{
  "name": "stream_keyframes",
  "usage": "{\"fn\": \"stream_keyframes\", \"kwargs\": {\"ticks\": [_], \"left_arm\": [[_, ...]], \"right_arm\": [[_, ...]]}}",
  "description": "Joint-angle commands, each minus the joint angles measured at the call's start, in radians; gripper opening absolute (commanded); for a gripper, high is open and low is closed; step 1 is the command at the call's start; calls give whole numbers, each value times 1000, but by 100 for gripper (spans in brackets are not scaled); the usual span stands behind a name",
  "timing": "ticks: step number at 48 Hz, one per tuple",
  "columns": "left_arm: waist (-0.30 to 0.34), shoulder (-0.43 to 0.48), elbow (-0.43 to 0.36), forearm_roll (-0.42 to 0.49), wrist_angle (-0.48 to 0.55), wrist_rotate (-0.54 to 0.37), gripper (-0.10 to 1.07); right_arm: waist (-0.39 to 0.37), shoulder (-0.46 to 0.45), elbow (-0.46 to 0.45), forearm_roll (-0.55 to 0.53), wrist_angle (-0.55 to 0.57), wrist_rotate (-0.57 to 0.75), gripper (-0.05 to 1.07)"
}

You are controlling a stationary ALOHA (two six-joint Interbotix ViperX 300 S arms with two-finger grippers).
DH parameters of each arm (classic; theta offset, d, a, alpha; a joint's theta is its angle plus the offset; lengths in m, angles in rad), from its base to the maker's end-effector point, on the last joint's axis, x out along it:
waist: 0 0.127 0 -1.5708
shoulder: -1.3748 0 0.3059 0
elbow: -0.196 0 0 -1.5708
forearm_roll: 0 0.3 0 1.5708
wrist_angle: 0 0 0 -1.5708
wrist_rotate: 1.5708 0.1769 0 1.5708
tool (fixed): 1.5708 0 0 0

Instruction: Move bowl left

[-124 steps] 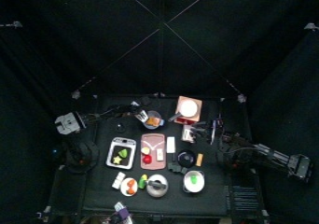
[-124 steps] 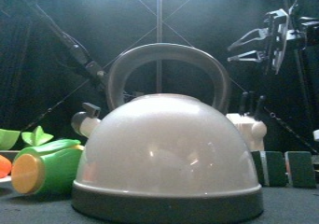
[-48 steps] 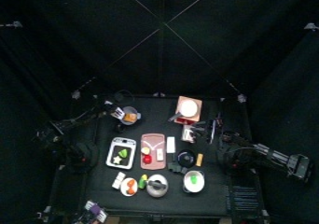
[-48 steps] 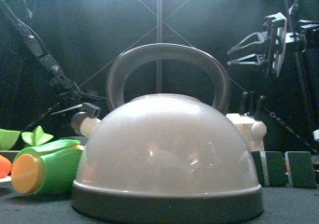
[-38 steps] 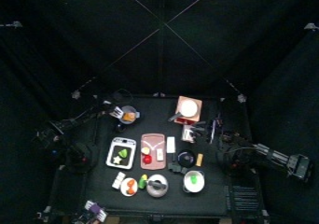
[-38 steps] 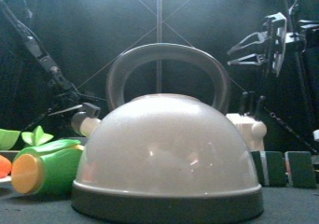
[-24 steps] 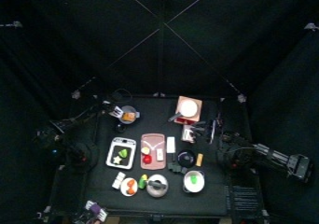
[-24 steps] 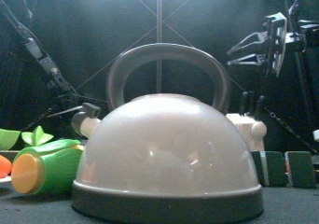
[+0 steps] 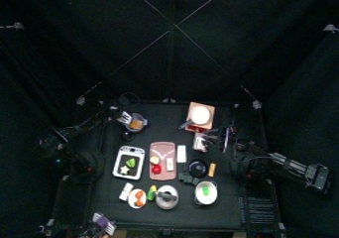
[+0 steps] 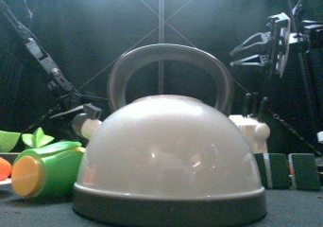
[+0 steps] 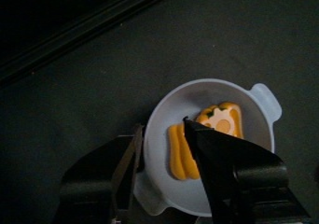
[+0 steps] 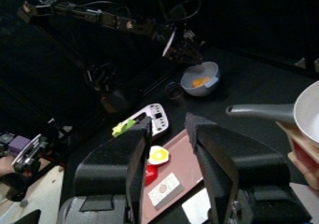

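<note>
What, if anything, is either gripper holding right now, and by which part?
Nothing is held. The left gripper stands open over the bowl, one jaw inside its rim. The right gripper is open and empty, away from it.

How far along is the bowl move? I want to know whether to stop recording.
Done: the bowl seems set down near the table's back left corner. In hand: the left gripper is open, jaws astride the bowl's rim. Left: lifting that arm clear. The right gripper rests open on the right.
</note>
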Motion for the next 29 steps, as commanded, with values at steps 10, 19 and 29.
{"fn": "stream_keyframes", "kwargs": {"ticks": [10,19,29], "left_arm": [[-31,-17,-23,-3,-21,2,79],[-32,-21,-28,-6,-17,0,79],[-41,-37,-54,-80,23,2,79]], "right_arm": [[-2,8,-12,3,-3,-3,74],[-2,8,-12,2,-3,-3,74],[-2,6,-14,2,-3,-3,74]]}}
